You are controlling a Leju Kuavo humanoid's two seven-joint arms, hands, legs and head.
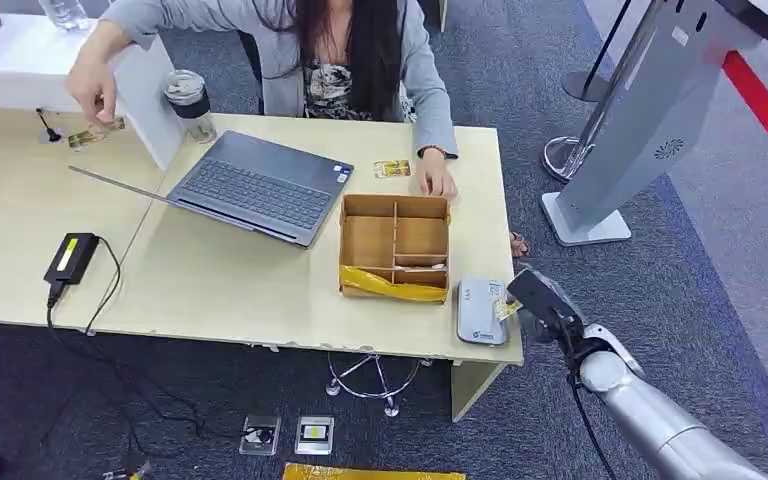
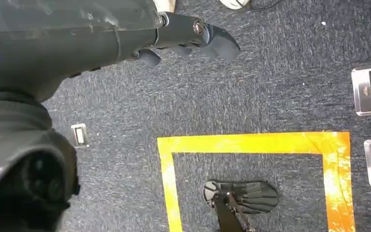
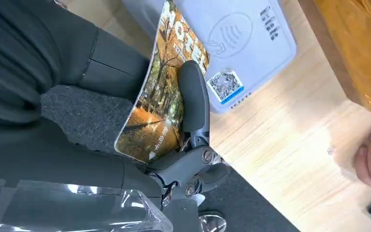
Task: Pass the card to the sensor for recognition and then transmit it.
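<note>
My right hand [image 1: 538, 296] hovers at the table's right front corner and pinches a yellow picture card [image 3: 163, 92] between thumb and fingers. The card [image 1: 505, 308] sticks out over the right edge of the white card sensor [image 1: 480, 311], a flat reader with a QR sticker [image 3: 225, 86]. In the right wrist view the card lies bent against the sensor [image 3: 251, 38]. My left hand [image 2: 183, 41] hangs low over the carpet, fingers curled and holding nothing. A second yellow card [image 1: 392, 169] lies on the table by a person's hand [image 1: 436, 182].
A cardboard divider box [image 1: 396, 246] stands just left of the sensor. An open laptop [image 1: 260, 188], a cup [image 1: 191, 103] and a power adapter [image 1: 72, 257] sit further left. A person sits behind the table. A grey kiosk stand [image 1: 650, 130] is at the right.
</note>
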